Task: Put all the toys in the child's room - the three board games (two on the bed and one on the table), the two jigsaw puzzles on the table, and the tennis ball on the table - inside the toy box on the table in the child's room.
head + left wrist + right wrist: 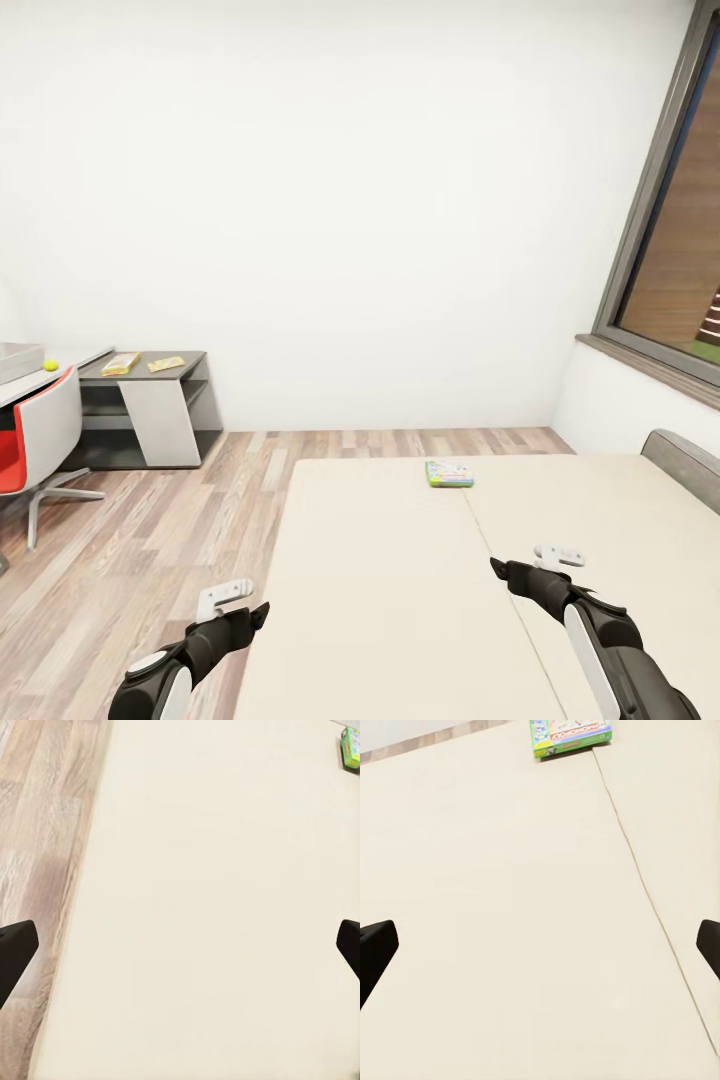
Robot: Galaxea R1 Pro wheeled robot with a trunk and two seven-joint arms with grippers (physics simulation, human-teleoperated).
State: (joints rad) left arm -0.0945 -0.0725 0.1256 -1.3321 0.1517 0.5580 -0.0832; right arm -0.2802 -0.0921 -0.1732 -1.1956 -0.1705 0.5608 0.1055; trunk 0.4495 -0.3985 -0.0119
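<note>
Both grippers, left gripper (235,597) and right gripper (552,556), spread wide, holding nothing. Board game (449,473) well beyond right fingertips on bed (380,580); risk: thin box slides under a shallow grasp.

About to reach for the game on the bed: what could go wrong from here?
The board game lies near the far edge of the bed, well beyond both open grippers, left and right; a long reach may fall short or nudge it off onto the floor. It is thin and lies flat on the soft cover, so the fingers may struggle to get under it.
</note>
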